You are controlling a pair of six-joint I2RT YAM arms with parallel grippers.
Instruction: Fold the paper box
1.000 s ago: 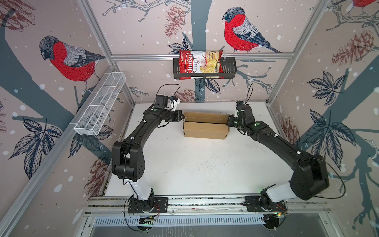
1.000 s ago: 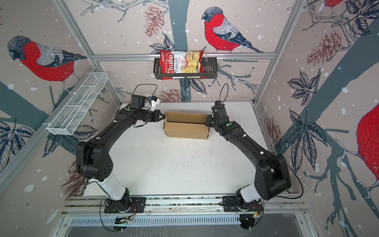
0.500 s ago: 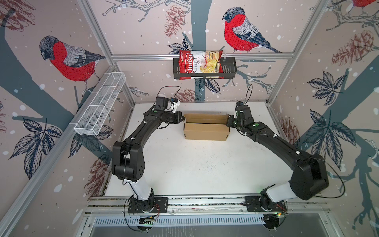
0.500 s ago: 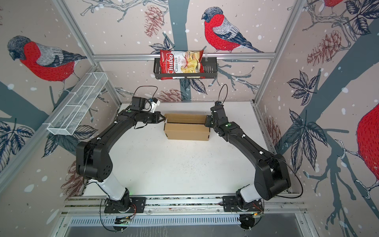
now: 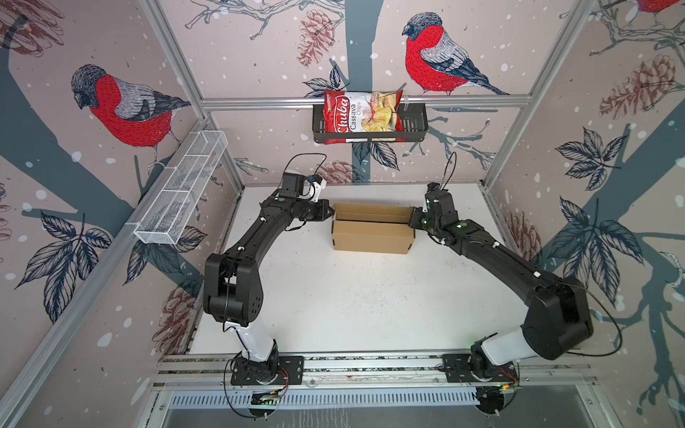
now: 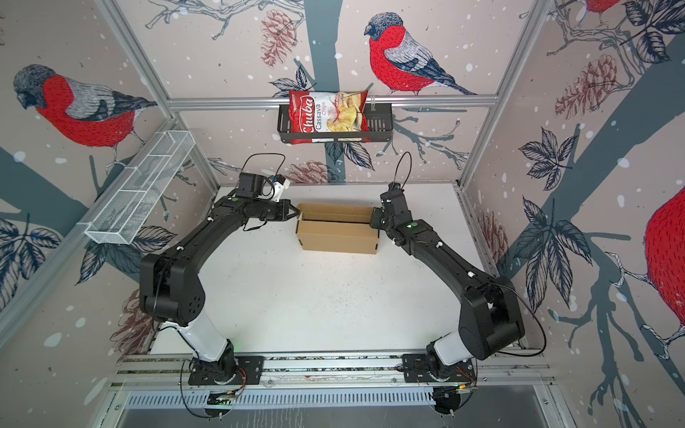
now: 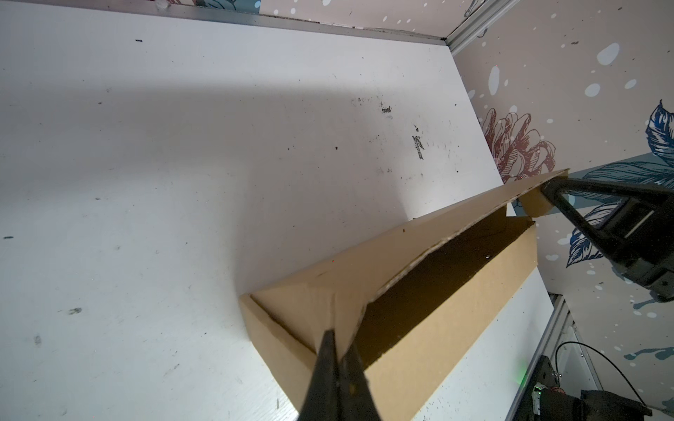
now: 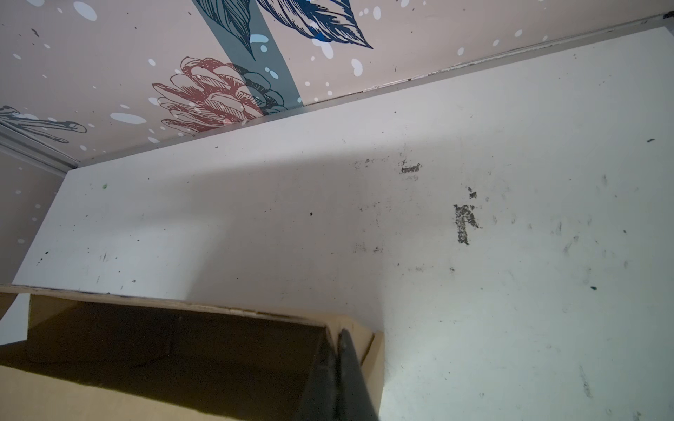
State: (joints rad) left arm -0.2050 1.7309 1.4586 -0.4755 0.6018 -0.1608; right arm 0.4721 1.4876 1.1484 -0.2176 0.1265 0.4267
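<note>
White tabletop (image 5: 352, 304): brown corrugated cardboard box (image 5: 372, 241) looks light and stiff; I'd pinch its lid corners, where left gripper (image 5: 331, 214) and right gripper (image 5: 411, 218) sit clenched.

Red chips bag (image 5: 361, 116) lying in black wall basket (image 5: 414, 126), back rail. White wire basket (image 5: 181, 192) on left wall. Scuffed white tabletop (image 5: 352, 296). Bullfinch wallpaper (image 5: 129, 111).

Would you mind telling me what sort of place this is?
Probably a robot test cell: black left arm and right arm bolted to an aluminium rail, a white tabletop walled by bird-print panels, a brown cardboard box.
</note>
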